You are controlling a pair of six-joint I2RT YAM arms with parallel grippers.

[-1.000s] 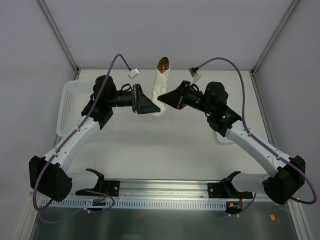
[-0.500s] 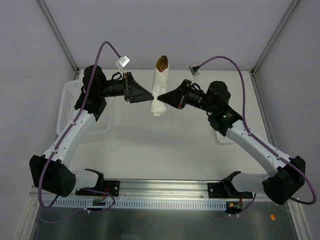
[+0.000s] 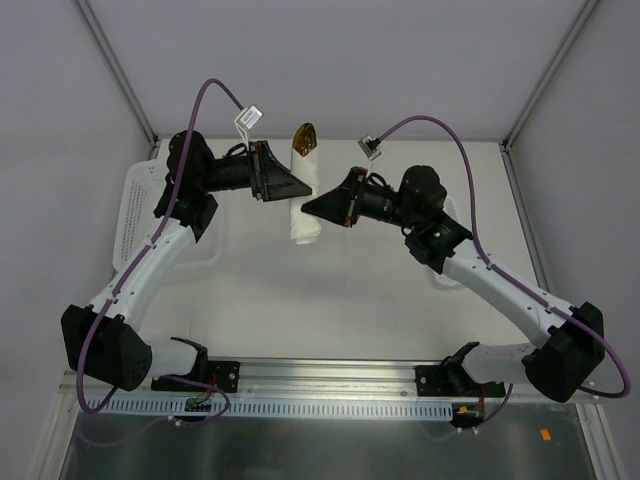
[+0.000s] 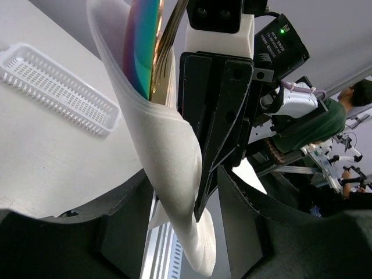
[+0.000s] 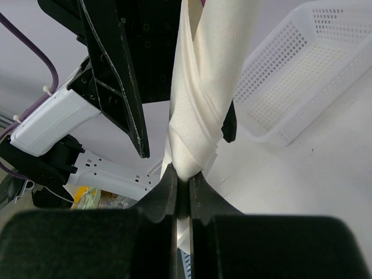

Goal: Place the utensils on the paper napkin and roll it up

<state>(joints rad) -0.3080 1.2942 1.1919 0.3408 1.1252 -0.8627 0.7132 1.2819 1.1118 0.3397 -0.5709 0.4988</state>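
One rolled paper napkin (image 3: 302, 205) is held raised above the desk (image 3: 330, 300) toward 12 o'clock, with the spoon (image 3: 303, 136) bowl protruding from its 12 o'clock end. The right claw (image 3: 306, 208), at the roll's 3 o'clock, is clenched on the napkin. The left claw (image 3: 300, 188), at 9 o'clock, is spread, its fingers straddling the roll. A basket (image 3: 135, 215) is noted at the desk's 9 o'clock.
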